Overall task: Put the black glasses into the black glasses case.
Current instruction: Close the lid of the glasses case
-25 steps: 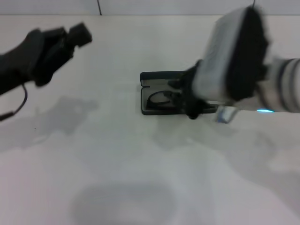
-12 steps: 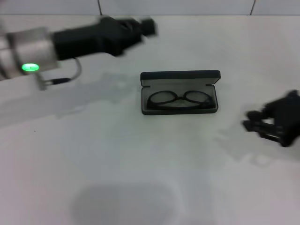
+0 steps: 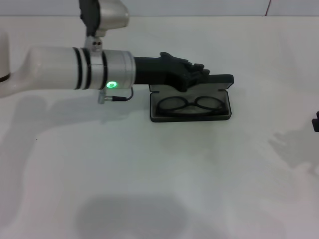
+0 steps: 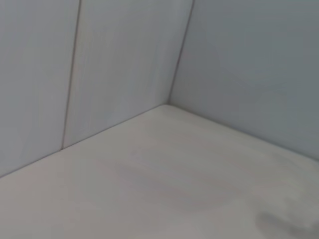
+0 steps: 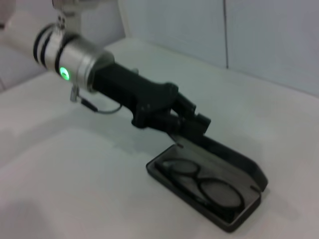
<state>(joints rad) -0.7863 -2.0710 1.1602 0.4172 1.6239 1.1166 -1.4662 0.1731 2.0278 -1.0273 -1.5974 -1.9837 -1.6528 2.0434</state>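
Black thin-framed glasses lay inside the open black hard-shell case; left gripper, closure unclear, reached its lid at twelve o'clock, probably to shut it

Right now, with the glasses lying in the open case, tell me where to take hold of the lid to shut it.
Take the matte black hinged glasses case by its raised lid's free upper edge, from behind, where the left end effector is. The lid stands upright, so pushing forward folds it over the thin black-framed glasses.
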